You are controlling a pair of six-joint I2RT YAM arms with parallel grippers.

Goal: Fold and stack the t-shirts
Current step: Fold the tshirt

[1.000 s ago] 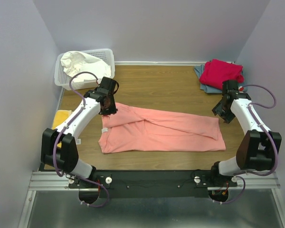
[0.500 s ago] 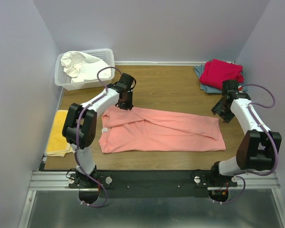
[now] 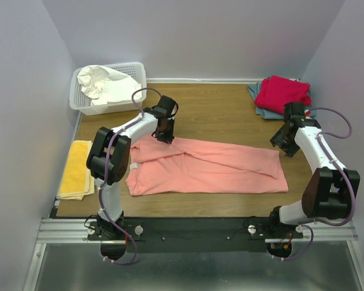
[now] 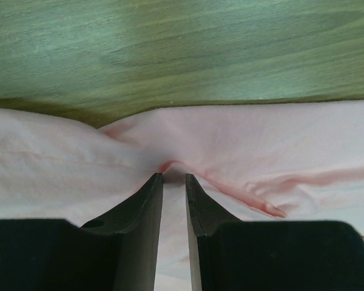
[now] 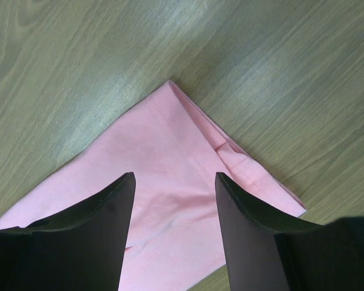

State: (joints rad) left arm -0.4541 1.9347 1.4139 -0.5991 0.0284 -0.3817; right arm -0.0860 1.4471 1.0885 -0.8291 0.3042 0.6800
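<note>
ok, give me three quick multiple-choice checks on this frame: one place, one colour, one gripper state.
1. Where is the crimson-red t-shirt?
A. at the near left edge
B. on the grey-blue t-shirt, far right corner
C. spread flat mid-table

2. What colour lies in the basket?
A. yellow
B. white
C. red

3. The right gripper is:
A. shut on the red shirt
B. shut on the basket rim
C. open above a corner of the salmon-pink t-shirt

Answers:
1 B, the top view shows red lying on grey-blue.
2 B, the white t-shirt lies bunched in it.
3 C, its wrist view shows the fingers spread, with the pink corner below them.
</note>
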